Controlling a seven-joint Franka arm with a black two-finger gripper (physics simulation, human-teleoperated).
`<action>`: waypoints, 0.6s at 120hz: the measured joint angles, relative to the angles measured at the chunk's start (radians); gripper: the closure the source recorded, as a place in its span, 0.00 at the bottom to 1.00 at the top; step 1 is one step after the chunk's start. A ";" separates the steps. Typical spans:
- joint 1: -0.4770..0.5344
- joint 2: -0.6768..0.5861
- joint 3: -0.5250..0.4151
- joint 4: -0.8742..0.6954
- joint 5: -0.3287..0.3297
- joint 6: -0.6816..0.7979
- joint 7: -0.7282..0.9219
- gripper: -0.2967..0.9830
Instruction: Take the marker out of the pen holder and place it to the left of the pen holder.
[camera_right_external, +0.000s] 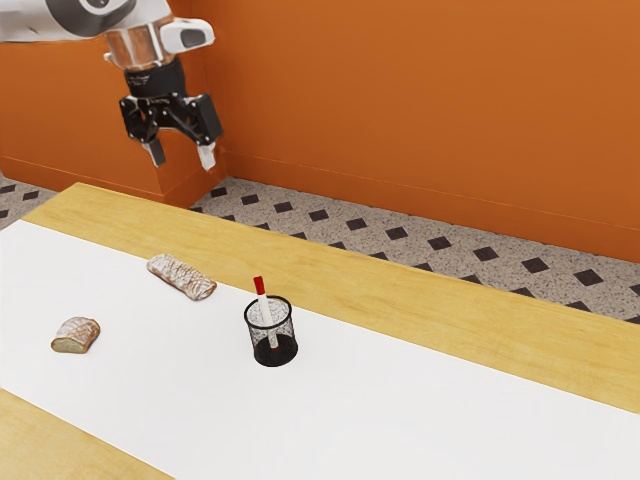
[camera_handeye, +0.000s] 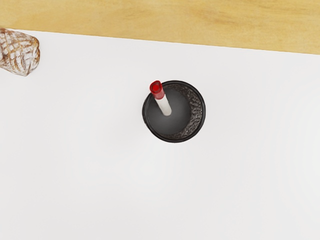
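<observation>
Presently, the marker (camera_right_external: 265, 308) is contained within the pen holder (camera_right_external: 284, 349), tilted toward the long loaf (camera_right_external: 181, 277), its red end (camera_right_external: 259, 286) raised above the rim. High above the pen holder, and well apart from it, the hand (camera_right_external: 182, 162) is held spread, with nothing pinched. By its look, the marker may be judged light and stiff, hardly fragile, and somewhat slippery along its smooth barrel. It is best grasped where it is exposed above the pen holder's rim, low on the red end or on the white barrel just beneath; should that end be a loose cap, it could be pulled off if seized alone. The grip should be matched to the tilt, and a draw along the barrel is advised, since the pen holder, presumably light too, could be tipped or lifted if the mesh were snagged. Counted on the counter (camera_right_external: 400, 292): one marker, one pen holder, and two pieces of bread, namely the long loaf near the pen holder and a cut chunk (camera_right_external: 75, 335) placed farther from it.
</observation>
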 joint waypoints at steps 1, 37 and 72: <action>0.000 -0.002 0.002 0.000 0.001 0.000 0.001 0.23; -0.039 0.339 0.026 0.059 -0.016 0.085 0.011 0.23; -0.068 0.378 0.029 -0.168 -0.049 0.403 0.008 0.23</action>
